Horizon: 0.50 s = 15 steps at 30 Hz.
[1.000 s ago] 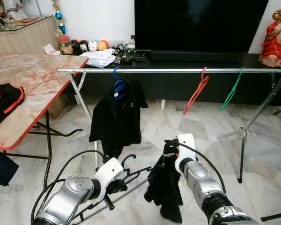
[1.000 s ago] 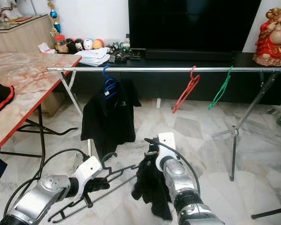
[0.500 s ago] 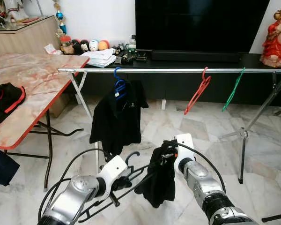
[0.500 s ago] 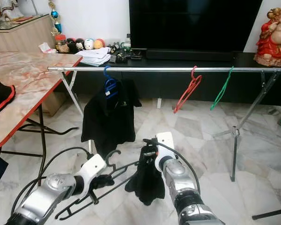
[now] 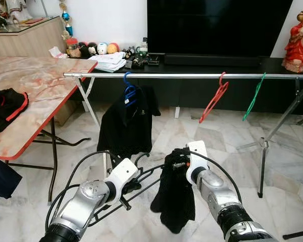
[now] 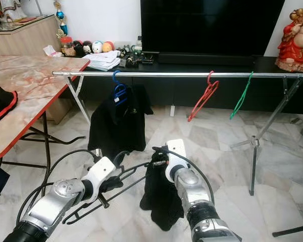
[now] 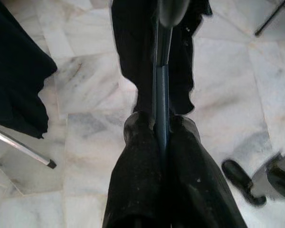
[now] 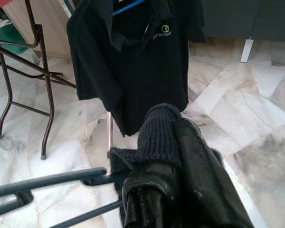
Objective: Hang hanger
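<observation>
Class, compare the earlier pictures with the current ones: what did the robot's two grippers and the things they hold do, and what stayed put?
The left gripper rose slightly, lifting the dark hanger and closing toward the right gripper, which stays clamped on the black garment; the garment's hem bunched up, then dropped again. Nothing was released. The rail, hung black shirt, red hanger and green hanger kept their places.
</observation>
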Tool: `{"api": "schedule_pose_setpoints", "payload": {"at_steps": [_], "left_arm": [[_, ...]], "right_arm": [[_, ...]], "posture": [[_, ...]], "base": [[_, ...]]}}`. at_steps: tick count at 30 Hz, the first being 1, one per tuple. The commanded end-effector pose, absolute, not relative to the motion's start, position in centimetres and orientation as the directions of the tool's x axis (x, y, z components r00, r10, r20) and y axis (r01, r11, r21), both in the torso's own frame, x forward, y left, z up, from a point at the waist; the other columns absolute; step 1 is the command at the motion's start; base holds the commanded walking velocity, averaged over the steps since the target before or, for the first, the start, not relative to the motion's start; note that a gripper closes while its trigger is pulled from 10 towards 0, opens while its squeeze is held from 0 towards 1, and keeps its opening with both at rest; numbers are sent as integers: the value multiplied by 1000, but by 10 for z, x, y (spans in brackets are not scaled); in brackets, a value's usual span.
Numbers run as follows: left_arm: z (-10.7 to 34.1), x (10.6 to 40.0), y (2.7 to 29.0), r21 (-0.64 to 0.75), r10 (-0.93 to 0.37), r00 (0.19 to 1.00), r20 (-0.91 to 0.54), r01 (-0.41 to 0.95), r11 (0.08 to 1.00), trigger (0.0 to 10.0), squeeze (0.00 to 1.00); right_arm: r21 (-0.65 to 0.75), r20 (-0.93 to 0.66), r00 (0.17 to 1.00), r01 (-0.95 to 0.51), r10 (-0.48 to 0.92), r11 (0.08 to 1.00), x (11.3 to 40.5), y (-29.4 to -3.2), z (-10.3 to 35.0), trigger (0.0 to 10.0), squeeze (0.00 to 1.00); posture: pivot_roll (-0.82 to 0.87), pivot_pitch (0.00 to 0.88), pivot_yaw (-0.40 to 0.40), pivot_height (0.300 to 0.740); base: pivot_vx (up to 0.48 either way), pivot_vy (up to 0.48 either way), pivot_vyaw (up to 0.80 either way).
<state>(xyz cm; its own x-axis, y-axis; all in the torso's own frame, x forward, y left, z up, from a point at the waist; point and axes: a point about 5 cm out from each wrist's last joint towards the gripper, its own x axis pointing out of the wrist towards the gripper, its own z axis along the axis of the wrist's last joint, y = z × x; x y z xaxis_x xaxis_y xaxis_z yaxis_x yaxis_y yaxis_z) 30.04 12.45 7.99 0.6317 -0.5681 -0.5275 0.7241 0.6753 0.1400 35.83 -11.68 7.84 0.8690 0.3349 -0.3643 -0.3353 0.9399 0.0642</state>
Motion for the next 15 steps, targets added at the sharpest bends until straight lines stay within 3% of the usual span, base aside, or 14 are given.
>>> {"api": "schedule_pose_setpoints", "payload": {"at_steps": [1, 11, 13, 15], "left_arm": [[75, 296, 128, 127, -566, 604, -560, 738, 662, 10000, 0], [87, 295, 124, 105, -626, 583, -517, 770, 630, 10000, 0], [97, 308, 127, 146, -578, 681, -450, 694, 705, 10000, 0], [101, 312, 129, 169, -553, 704, -445, 673, 720, 10000, 0]], "right_arm": [[59, -333, 878, -344, 344, 937, 361, -115, 87, 10000, 0], [20, -362, 872, -345, 328, 939, 359, -115, 81, 10000, 0], [22, -378, 867, -342, 324, 940, 357, -115, 76, 10000, 0], [8, -393, 867, -330, 306, 944, 355, -117, 72, 10000, 0]], "posture": [[83, 0, 35, 740], [90, 0, 32, 740], [90, 0, 31, 740], [91, 0, 30, 740]], "base": [[0, 0, 0], [0, 0, 0], [0, 0, 0], [0, 0, 0]]}}
